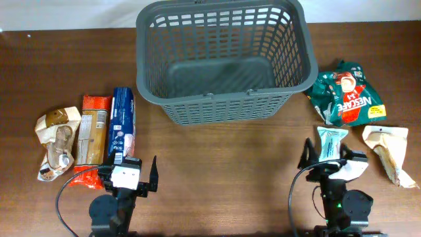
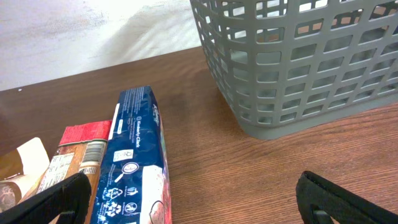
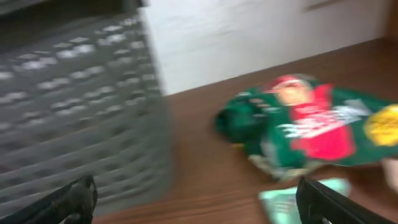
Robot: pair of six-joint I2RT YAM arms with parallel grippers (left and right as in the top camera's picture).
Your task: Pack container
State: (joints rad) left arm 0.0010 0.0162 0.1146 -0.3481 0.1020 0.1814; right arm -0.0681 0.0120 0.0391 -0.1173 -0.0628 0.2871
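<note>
The dark grey slotted container (image 1: 223, 59) stands empty at the back middle of the table; it also shows in the left wrist view (image 2: 298, 62) and, blurred, in the right wrist view (image 3: 74, 106). My left gripper (image 1: 131, 176) is open and empty near the front edge, by the near end of a blue packet (image 1: 122, 128) (image 2: 137, 162). My right gripper (image 1: 327, 161) is open and empty, by a pale teal packet (image 1: 330, 141) (image 3: 298, 199). A green and red Nescafe bag (image 1: 345, 95) (image 3: 305, 121) lies right of the container.
Left of the blue packet lie an orange packet (image 1: 93, 128) (image 2: 78, 155) and a beige and brown packet (image 1: 58, 141). A beige packet (image 1: 388, 148) lies at the far right. A white wall stands behind the table.
</note>
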